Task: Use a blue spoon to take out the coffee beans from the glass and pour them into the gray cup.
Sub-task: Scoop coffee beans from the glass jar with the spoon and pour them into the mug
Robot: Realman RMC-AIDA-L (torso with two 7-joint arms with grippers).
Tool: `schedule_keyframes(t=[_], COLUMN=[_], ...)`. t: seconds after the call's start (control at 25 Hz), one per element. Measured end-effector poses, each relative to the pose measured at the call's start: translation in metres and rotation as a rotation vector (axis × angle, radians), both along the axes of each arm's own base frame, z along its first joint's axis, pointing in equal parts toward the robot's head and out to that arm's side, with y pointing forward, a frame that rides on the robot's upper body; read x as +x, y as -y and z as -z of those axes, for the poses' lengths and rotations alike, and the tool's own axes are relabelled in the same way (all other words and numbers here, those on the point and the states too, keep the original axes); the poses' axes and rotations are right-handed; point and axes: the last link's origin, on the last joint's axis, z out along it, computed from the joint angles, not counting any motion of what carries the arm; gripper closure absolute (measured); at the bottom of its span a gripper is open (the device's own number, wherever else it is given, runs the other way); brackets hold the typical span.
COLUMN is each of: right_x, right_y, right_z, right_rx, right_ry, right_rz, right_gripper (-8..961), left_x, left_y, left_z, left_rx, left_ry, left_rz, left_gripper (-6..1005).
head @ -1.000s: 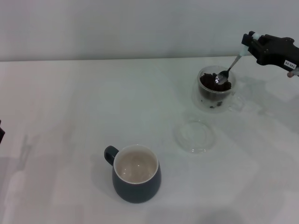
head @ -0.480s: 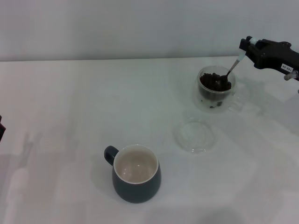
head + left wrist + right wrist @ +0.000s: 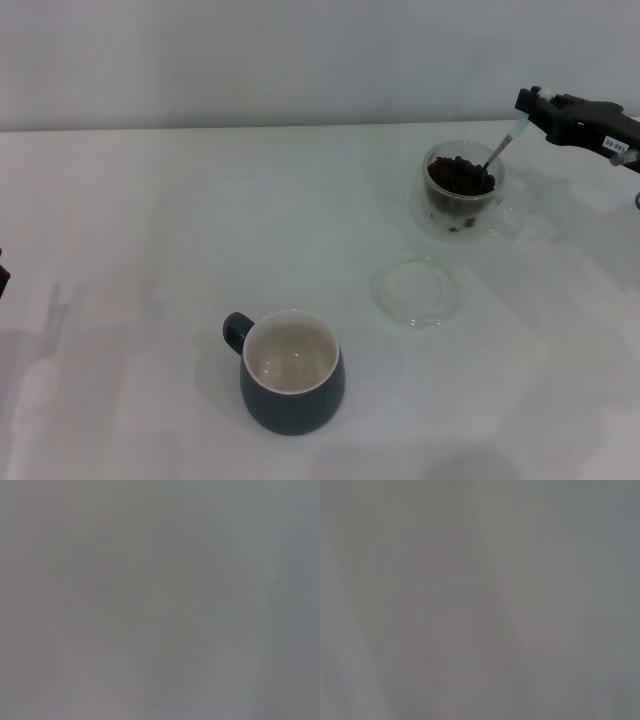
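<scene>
The right gripper (image 3: 530,107) is seen at the far right of the table (image 3: 150,220), up in the air beside the glass (image 3: 462,190). It is closed on the pale end of the blue spoon (image 3: 503,140), which is pinched between the black fingers. The spoon is tilted, with its handle up toward the gripper and its metal end down inside the glass. The bowl of the spoon is sunk among the coffee beans (image 3: 460,175), so it is mostly hidden. The beans are heaped in the top part of the glass, and a few more can be seen lower down through its clear wall.

The glass is stood upright at the far right side of the table. A flat clear dish (image 3: 418,292) is laid just in front of it, close by but not touching.

The gray cup (image 3: 291,372) is stood near the front of the table, well apart from the glass. Its handle is turned to the left. Its inside is cream-white, and no beans are seen in it.

Only a small dark bit of the left arm (image 3: 3,276) is seen at the left edge of the head view. The left gripper itself is not in view. Nothing but gray blur is shown in both wrist views, so nothing can be told from them.
</scene>
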Motion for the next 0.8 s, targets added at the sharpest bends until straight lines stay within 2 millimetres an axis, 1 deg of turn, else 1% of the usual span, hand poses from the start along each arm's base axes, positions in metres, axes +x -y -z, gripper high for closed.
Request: schedule_keyframes(t=[0.44,0.8], right_x=[0.005,0.016], right_y=[-0.002,0.001], right_z=[-0.001,-0.002], right_rx=[-0.027,-0.025], right_ry=[-0.168,-0.278], right_rz=[0.133,0.254], right_gripper=[810,810], left_x=[-0.005,-0.007], left_y=[-0.004,-0.004], left_z=[-0.002,-0.004], left_rx=[0.011,0.012], left_ry=[-0.004,-0.016], left_rz=[-0.035,-0.038], left_gripper=[199,199])
